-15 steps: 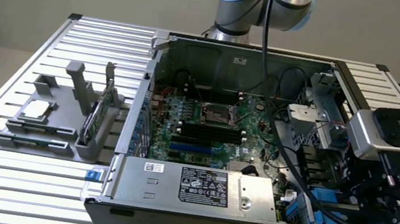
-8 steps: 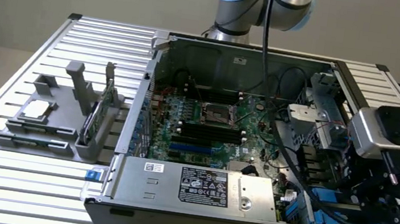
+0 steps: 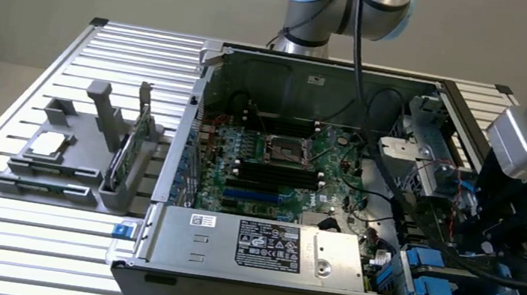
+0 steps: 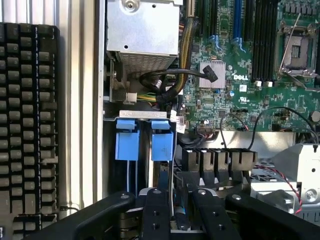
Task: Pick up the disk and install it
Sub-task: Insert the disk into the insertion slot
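The black hand (image 4: 177, 202) is closest. Its two fingers are closed on the disk (image 4: 173, 187), which stands on its thin edge between them (a bit of blue shows there). The disk is just beside two blue tabs (image 4: 162, 145) inside the open computer case (image 3: 303, 69) on the counter (image 3: 31, 240).

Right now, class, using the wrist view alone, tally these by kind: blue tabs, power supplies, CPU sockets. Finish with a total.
Blue tabs: 2
Power supply: 1
CPU socket: 1
Total: 4
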